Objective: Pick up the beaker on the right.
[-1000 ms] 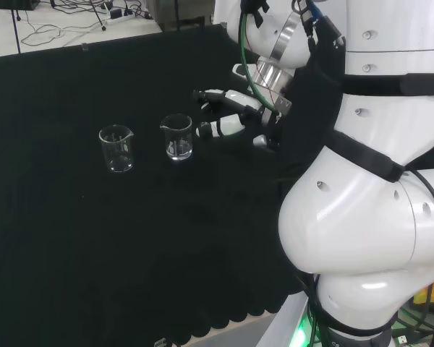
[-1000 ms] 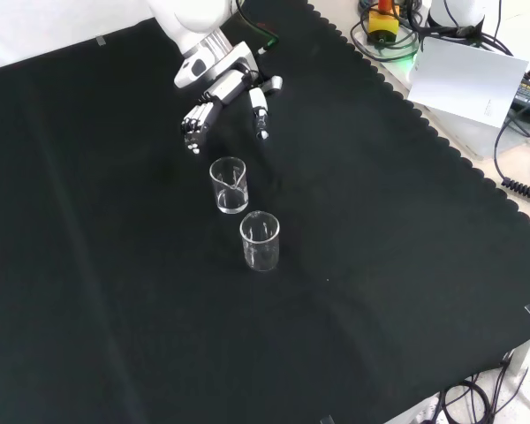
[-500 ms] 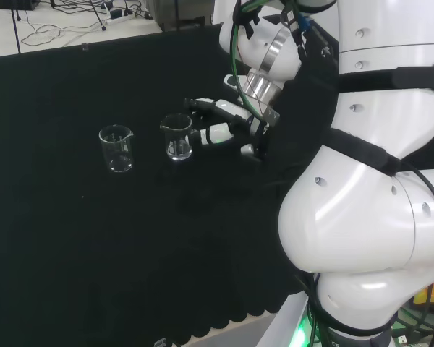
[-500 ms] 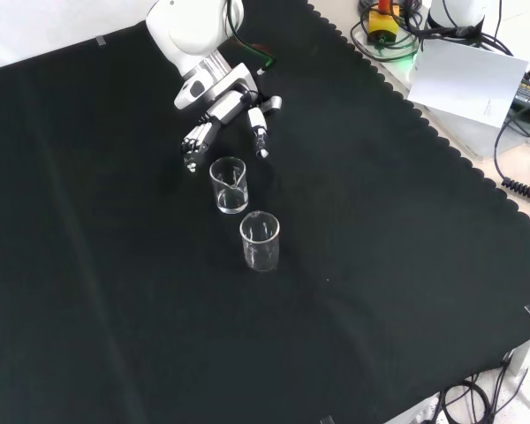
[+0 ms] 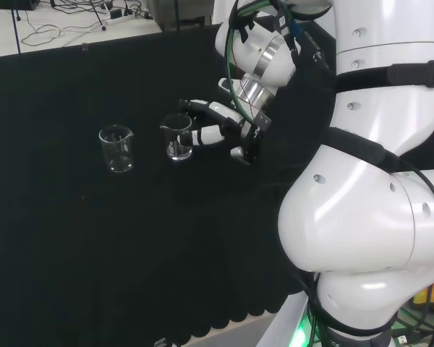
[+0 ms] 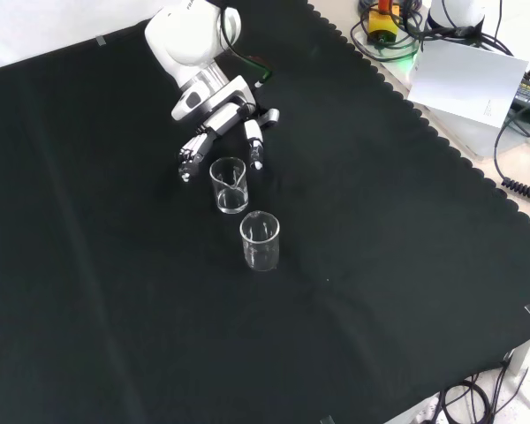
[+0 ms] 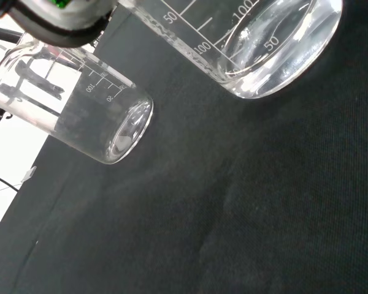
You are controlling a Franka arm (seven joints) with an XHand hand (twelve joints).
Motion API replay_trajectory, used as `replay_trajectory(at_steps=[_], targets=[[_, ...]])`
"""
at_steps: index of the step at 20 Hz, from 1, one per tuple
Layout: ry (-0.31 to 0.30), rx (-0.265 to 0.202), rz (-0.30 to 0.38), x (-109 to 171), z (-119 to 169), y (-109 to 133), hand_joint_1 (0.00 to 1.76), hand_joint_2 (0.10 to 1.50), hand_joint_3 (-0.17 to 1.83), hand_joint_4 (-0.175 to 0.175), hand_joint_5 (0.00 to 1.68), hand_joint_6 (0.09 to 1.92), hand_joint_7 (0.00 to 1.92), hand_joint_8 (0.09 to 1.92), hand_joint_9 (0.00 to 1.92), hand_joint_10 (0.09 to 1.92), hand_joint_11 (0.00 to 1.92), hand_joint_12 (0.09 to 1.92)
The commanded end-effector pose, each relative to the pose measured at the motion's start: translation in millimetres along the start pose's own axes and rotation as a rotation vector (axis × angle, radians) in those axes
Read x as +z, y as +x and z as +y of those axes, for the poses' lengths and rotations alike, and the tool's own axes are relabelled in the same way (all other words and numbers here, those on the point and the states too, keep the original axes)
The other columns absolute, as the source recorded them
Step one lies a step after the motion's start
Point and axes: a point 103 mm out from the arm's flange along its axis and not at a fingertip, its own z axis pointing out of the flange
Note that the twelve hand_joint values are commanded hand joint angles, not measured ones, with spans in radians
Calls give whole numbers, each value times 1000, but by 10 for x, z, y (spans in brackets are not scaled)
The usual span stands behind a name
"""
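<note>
Low over the worktop (image 6: 380,230), the robot hand (image 6: 219,124) reached with fingers spread open on either side of the right beaker (image 5: 178,136), beside the other beaker (image 5: 117,149).

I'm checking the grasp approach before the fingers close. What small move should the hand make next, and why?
Probably ease the hand a little further toward the near beaker, then curl. In the front view its straight fingers and thumb flank the rim, apparently without touching the glass. The other beaker stands apart, beyond it.
</note>
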Motion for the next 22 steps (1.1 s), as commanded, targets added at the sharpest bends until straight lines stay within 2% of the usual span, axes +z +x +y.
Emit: replay_trajectory(at_steps=[1, 4, 6, 9, 11, 14, 17, 18, 22], targets=[[5, 6, -16, 119, 83, 81, 755, 674, 247, -24, 300, 87, 71, 546, 187, 600, 0, 1237], [0, 9, 3, 146, 105, 55, 757, 674, 251, -25, 304, 87, 72, 546, 190, 601, 0, 1235], [5, -9, 17, 144, 100, 9, 763, 674, 254, -24, 313, 87, 79, 548, 198, 604, 0, 1234], [0, -7, 18, 125, 105, -1, 777, 671, 261, -24, 328, 87, 95, 553, 218, 609, 0, 1234], [5, 3, -10, 217, 167, 65, 794, 668, 266, -24, 346, 87, 107, 556, 230, 610, 0, 1237], [9, -8, 7, 209, 183, 60, 812, 655, 303, -24, 383, 87, 122, 550, 247, 594, 0, 1242], [-22, 6, 18, 171, 196, 43, 831, 647, 328, -24, 416, 87, 140, 550, 263, 588, 0, 1256], [-23, 11, 7, 241, 237, 103, 843, 644, 340, -23, 435, 87, 150, 551, 274, 587, 0, 1270], [-28, 17, 13, 208, 259, 85, 914, 637, 385, -20, 499, 87, 198, 560, 320, 580, 0, 1307]])
